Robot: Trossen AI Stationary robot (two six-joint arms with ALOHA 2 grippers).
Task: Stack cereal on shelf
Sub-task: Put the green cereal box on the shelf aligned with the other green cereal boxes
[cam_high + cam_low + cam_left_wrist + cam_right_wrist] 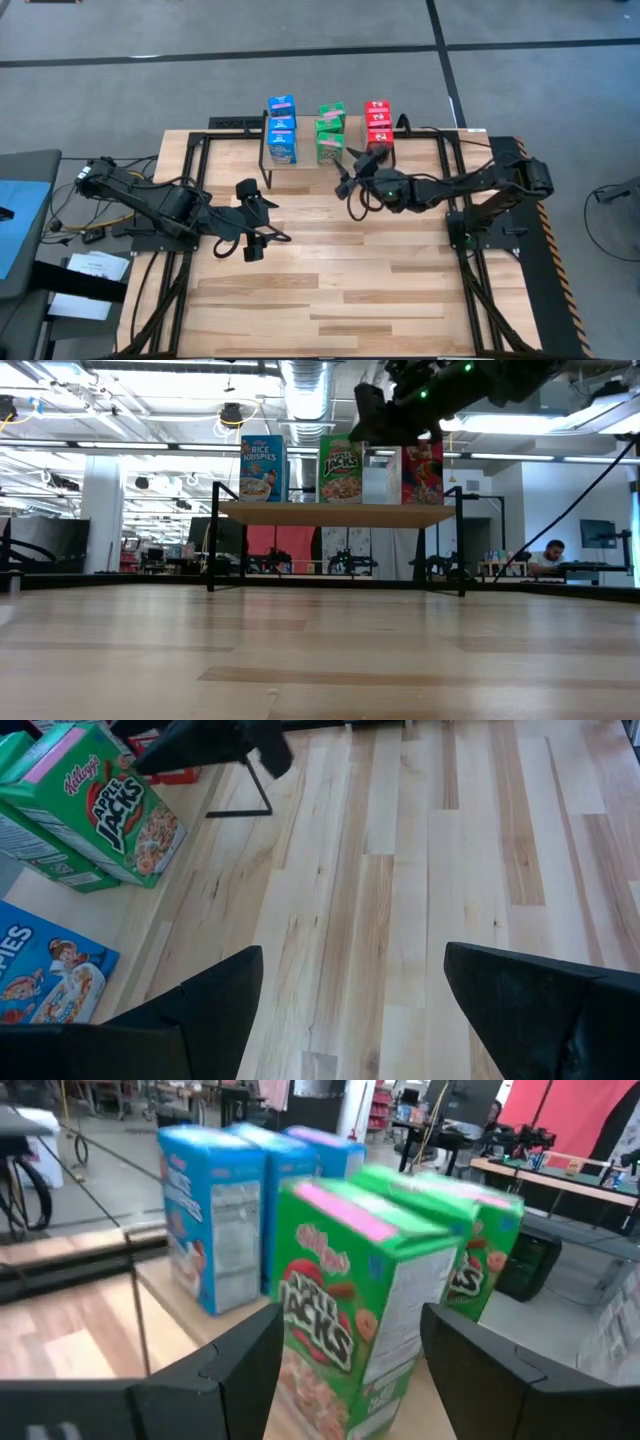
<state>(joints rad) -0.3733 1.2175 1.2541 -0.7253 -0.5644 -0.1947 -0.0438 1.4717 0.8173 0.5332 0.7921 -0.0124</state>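
Note:
Three rows of cereal boxes stand on their bottoms on the shelf (305,152) (340,513), at the table's far edge. They are blue boxes (282,130) (215,1210), green boxes (330,132) and red boxes (377,124), each row three deep. My right gripper (350,168) (395,415) (350,1320) is open just in front of the nearest green box (345,1330), with one finger on each side of it. My left gripper (265,222) (350,1010) hangs open over the bare tabletop, nearer than the blue row and to its left. My right gripper comes level from the table's near side at the nearest green box (330,1280), which stands upright on the shelf. Whether its fingers (240,1370) touch the box's sides, I cannot tell.
The shelf's thin black legs (213,540) (262,795) stand on the plank table (340,290). Black frame rails (195,170) run along the table's left and right sides. The near half of the table is open wood. A person sits far back in the room (547,555).

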